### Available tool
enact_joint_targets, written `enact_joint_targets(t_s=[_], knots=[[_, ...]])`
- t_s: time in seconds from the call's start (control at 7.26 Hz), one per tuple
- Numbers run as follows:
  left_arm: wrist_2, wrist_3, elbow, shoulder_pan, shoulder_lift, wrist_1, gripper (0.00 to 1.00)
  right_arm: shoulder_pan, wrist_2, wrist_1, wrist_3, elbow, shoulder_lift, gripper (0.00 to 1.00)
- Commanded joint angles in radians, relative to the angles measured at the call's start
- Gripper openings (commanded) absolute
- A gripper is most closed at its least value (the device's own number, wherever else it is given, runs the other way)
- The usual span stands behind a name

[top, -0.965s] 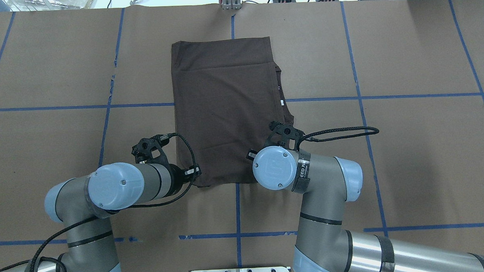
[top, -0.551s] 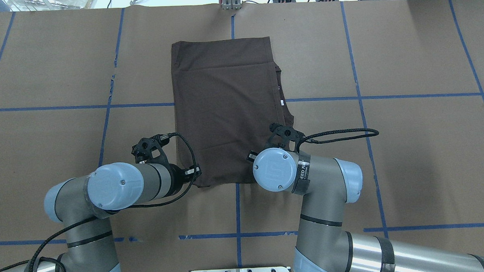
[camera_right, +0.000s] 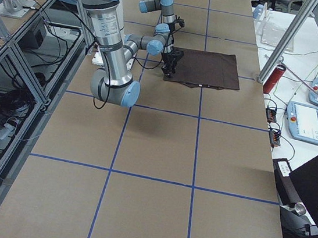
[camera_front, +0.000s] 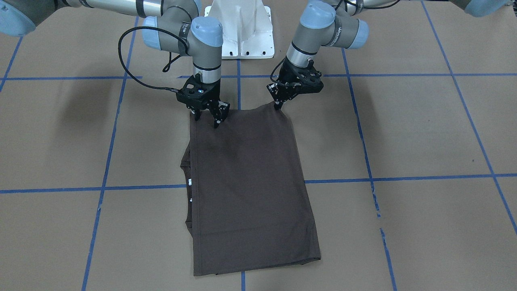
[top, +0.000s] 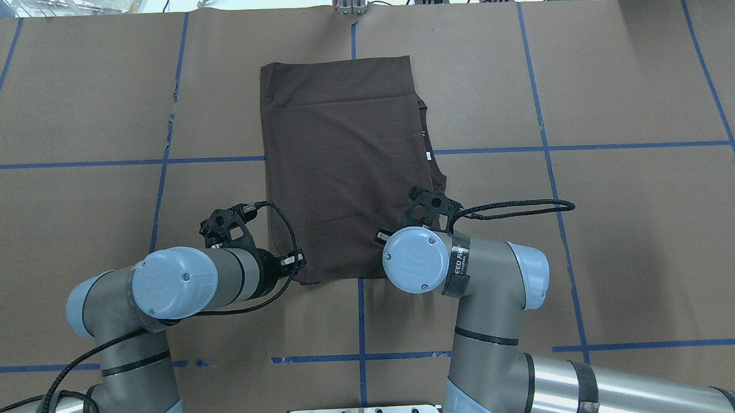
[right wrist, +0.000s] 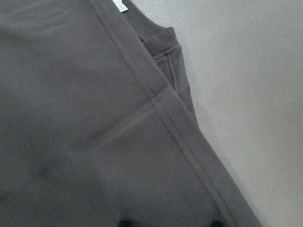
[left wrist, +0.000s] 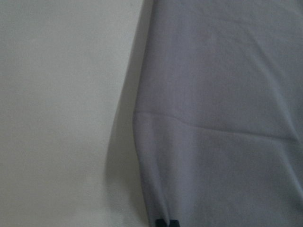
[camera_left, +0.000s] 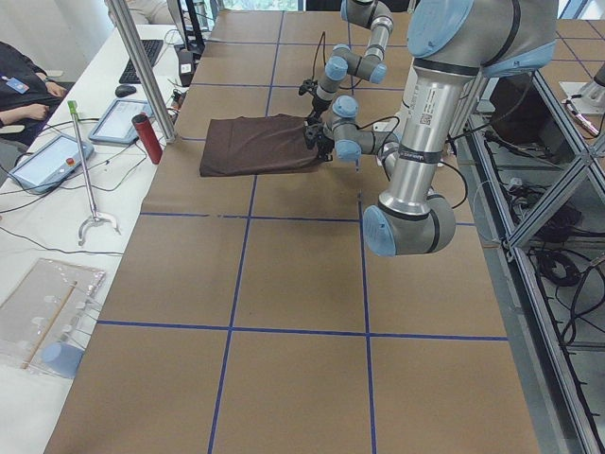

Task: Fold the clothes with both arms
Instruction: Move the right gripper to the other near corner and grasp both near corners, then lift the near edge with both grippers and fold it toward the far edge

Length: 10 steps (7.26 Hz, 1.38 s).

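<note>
Overhead exterior view: you see the dark brown T-shirt (top: 341,164) lying as a long folded rectangle on the tabletop (top: 619,234), astride the middle tape line, one short edge towards the robot. Both arms stand at that near edge, one at each corner. This placing suggests the coming fold is meant to carry the edge forward over the rest of the cloth.

Left fingers (camera_front: 278,105), front-facing view: drawn together on their corner, which peaks up slightly off the tabletop — they appear to have the cloth pinched.

Right fingers (camera_front: 218,117): spread apart, tips down at the other corner. The wrist view shows two dark tips well apart with cloth under them, so nothing is gripped there yet. Expect a lopsided lift unless this side closes first.

Note the collar and a white neck tag (top: 429,156) peeping out along the long edge on the robot's right; that side is layered and thicker.

Surface: flat brown paper ruled into squares by blue tape (top: 585,147).

Room: beyond the far edge runs your bench, with a tablet (camera_left: 47,161), a red cylinder (camera_left: 148,138), an aluminium post (camera_left: 142,66) and a seated person (camera_left: 19,80).
</note>
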<state>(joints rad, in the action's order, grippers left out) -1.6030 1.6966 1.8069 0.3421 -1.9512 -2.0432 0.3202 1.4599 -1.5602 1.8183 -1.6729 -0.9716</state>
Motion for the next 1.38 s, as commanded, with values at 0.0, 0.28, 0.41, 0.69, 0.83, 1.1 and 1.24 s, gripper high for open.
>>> enact_joint_targets(t_s=[0.0, 0.28, 0.41, 0.69, 0.83, 1.1, 1.24], knots=[[0.0, 0.0, 0.0, 0.0, 0.0, 0.0, 0.0, -0.001, -0.013, 0.003, 0.01, -0.002, 0.002, 0.0], [0.0, 0.0, 0.008, 0.0, 0.0, 0.001, 0.0, 0.0, -0.019, 0.003, 0.024, -0.013, 0.004, 0.0], [0.0, 0.0, 0.008, 0.0, 0.0, 0.001, 0.0, 0.0, -0.019, 0.003, 0.024, -0.014, 0.004, 0.0], [-0.005, -0.006, 0.037, 0.003, 0.005, 0.005, 0.0, 0.01, -0.018, -0.014, 0.022, -0.118, -0.002, 0.0], [-0.009, -0.008, 0.111, 0.003, 0.014, 0.059, 0.0, 0.011, -0.016, -0.09, 0.024, -0.217, -0.016, 0.0], [-0.011, -0.005, 0.362, 0.0, 0.009, 0.315, 0.0, -0.047, -0.013, -0.301, 0.105, -0.447, -0.025, 0.0], [-0.029, 0.005, 0.491, -0.005, 0.006, 0.46, 0.0, -0.094, -0.015, -0.443, 0.152, -0.578, -0.022, 0.0]])
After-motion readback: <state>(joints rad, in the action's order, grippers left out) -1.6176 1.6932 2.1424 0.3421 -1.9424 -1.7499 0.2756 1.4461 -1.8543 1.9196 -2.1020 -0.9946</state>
